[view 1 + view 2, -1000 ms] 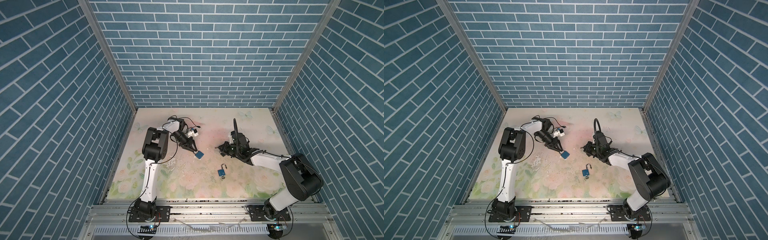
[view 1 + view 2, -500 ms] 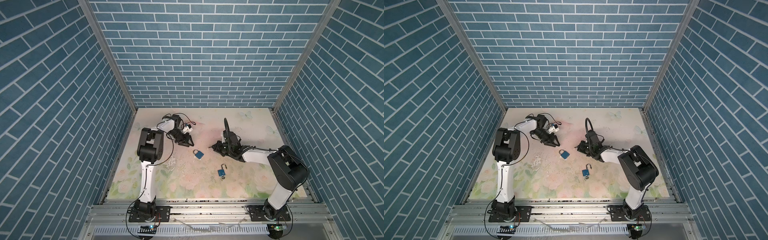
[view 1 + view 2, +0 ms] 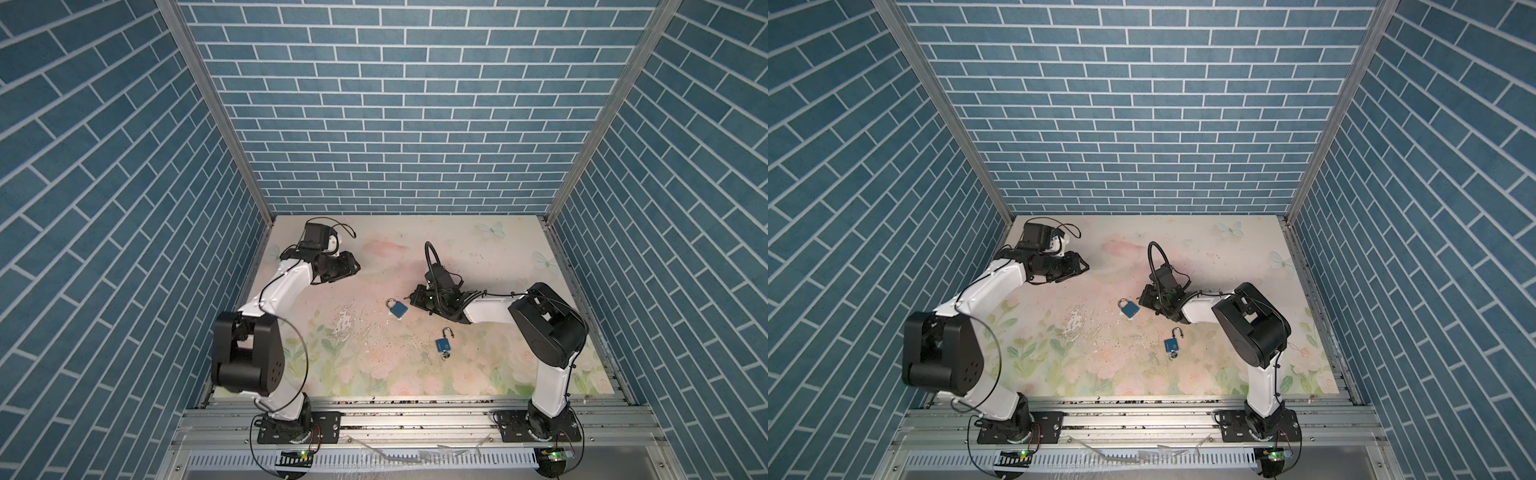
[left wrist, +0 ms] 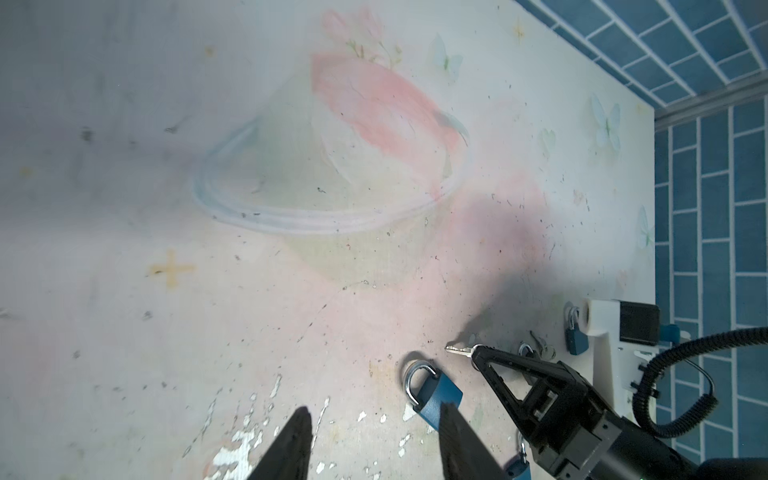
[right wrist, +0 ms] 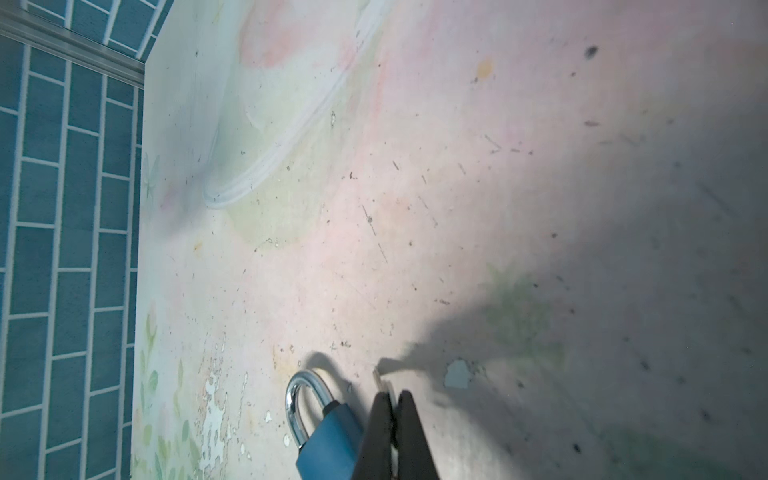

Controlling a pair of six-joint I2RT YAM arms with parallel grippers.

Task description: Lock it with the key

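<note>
Padlock [image 5: 328, 432] lies flat on the bench [image 5: 415, 208], just beside the right pincer [image 5: 394, 397], which is clamped on the key [image 5: 380, 379]. Its shackle points ahead and its body runs back alongside the pincer, so the keyhole likely sits behind the key tip. The left pincer [image 4: 374, 409] is farther off, jaws apart and empty.

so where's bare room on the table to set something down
Bare: the far strip of table under the back wall, and the front left between the left arm and the near padlock. Crowded: the middle, where the right claw pinches a key beside the far padlock.
</note>
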